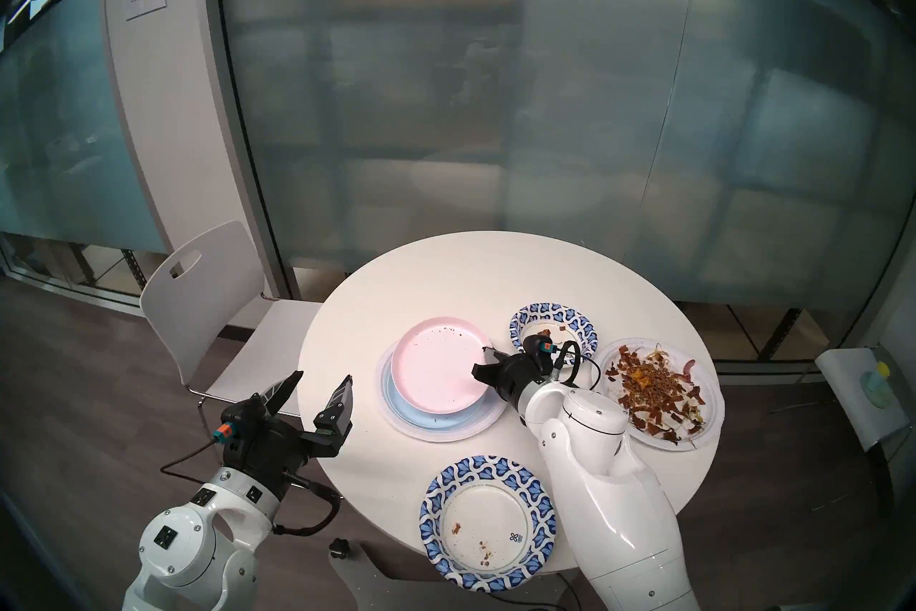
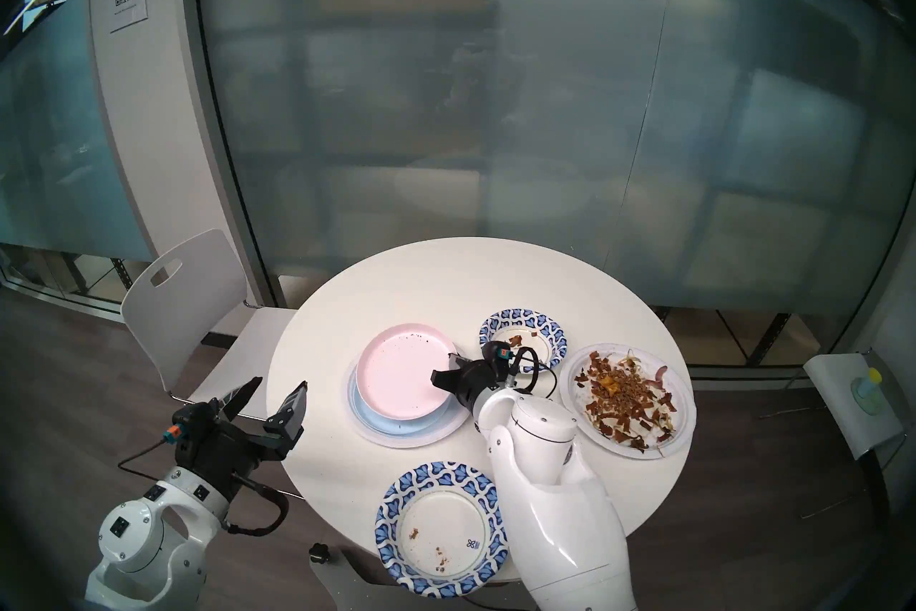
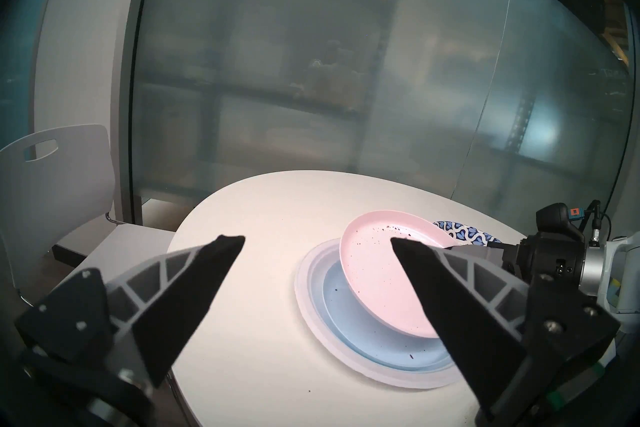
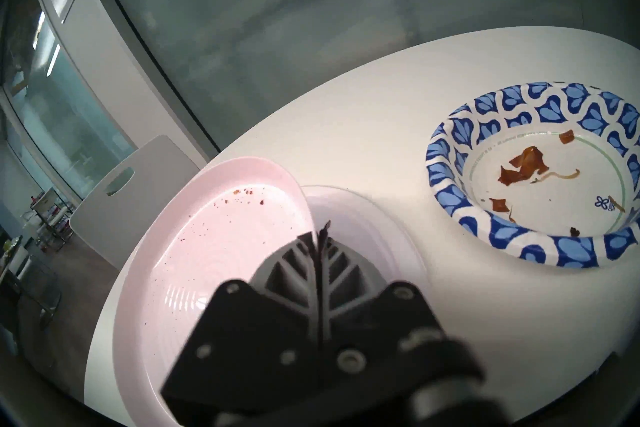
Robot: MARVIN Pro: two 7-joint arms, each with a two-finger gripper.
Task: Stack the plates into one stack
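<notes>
The right hand (image 1: pixel 483 362) was clamped on the near-right rim of the pink plate (image 1: pixel 438 364), its two fingers pressed flat together with the rim pinched between them. That plate sat tilted, its gripped edge lifted, over a pale blue plate (image 1: pixel 436 416) which lay inside a large white plate (image 1: pixel 396 416) near the middle of the round white worktop (image 1: pixel 446 273). Just behind the right wrist stood a small blue-patterned bowl (image 1: pixel 552 317) with a few brown scraps in it. To its right lay a white plate (image 1: pixel 694 426) heaped with food leftovers. A larger blue-patterned plate (image 1: pixel 488 523) rested at the near edge of the worktop, apart from the others. The left hand (image 1: pixel 319 392) hung spread wide and empty at the worktop's left edge, beside a white chair (image 1: pixel 208 297).
</notes>
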